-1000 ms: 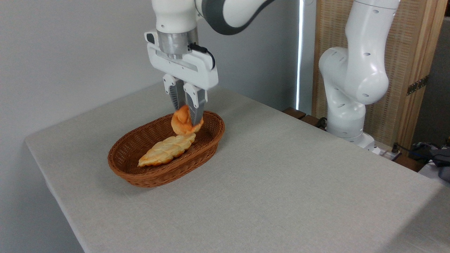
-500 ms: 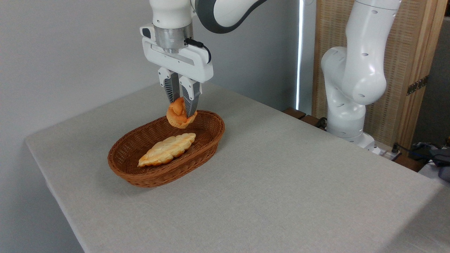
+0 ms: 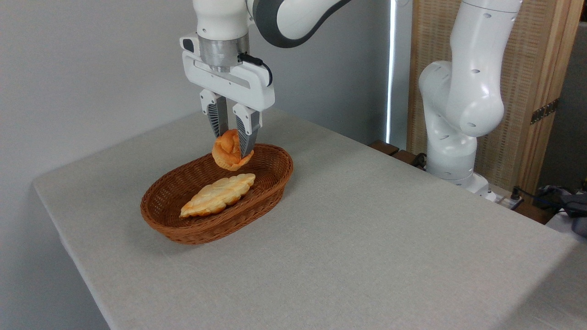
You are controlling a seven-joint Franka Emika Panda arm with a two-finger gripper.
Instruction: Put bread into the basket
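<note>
- The room: plain grey wall behind, a bright vertical slit of light, and a wooden-framed woven screen [image 3: 527,91] at the right; some cables and dark gear sit at the far right edge, too small to tell apart.
- The table [image 3: 367,238] is covered in a pale grey, matte cloth, flat and seemingly grippy; nothing else lies on it but the basket.
- The arm's white base [image 3: 454,119] stands beside the table's far right edge, well apart from the work.
- The basket [image 3: 270,183] is oval, reddish-brown wicker, shallow with flaring sides; it looks light and could slide if knocked.
- A long, pale braided loaf [image 3: 218,195] lies inside the basket, along its middle.
- The bread [image 3: 225,156], a small orange-golden knotted bun, hangs in the air above the basket's far end, clear of the loaf.
- The claw [image 3: 232,149] points straight down, its two fingers opening around the bun's upper part.
- Judged by looks, the bun is light, soft and squashable, its crust smooth; a gentle hold across its thick middle suits best.
</note>
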